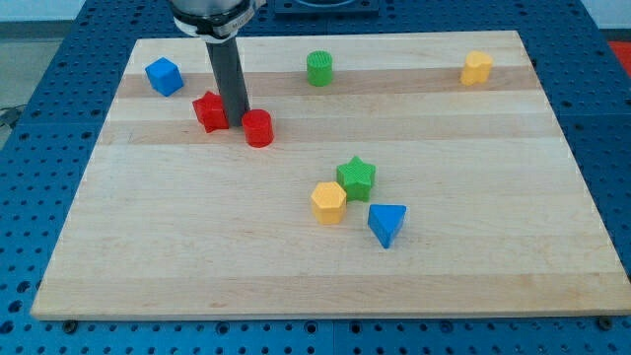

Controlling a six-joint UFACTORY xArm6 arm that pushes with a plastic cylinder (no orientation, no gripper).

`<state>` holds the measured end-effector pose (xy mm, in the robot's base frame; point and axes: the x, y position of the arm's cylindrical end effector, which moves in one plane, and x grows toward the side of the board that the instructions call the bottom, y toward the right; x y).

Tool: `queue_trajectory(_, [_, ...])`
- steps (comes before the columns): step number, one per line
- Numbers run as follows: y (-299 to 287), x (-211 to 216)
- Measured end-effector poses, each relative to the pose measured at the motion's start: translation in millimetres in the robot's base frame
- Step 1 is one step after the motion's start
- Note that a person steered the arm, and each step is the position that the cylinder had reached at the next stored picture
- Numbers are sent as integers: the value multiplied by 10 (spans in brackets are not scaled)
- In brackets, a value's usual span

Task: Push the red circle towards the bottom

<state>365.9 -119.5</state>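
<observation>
The red circle [258,128], a short red cylinder, stands on the wooden board [197,247] in the upper left part of the view. My dark rod comes down from the view's top, and my tip [237,116] sits just to the upper left of the red circle, touching or almost touching it. A second red block [210,111], star-like in shape, lies just left of the rod, partly hidden by it.
A blue cube [164,76] lies at the upper left, a green cylinder [319,68] at the top middle, a yellow block [477,68] at the upper right. In the middle sit a green star [356,177], a yellow hexagon [329,202] and a blue triangle [387,224].
</observation>
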Motion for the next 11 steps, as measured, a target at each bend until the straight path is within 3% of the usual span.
queue_trajectory(2, [74,-478])
queue_trajectory(3, [600,-83])
queue_trajectory(4, [604,-41])
queue_trajectory(7, [21,94])
queue_trajectory(10, [-229,939])
queue_trajectory(11, [152,371])
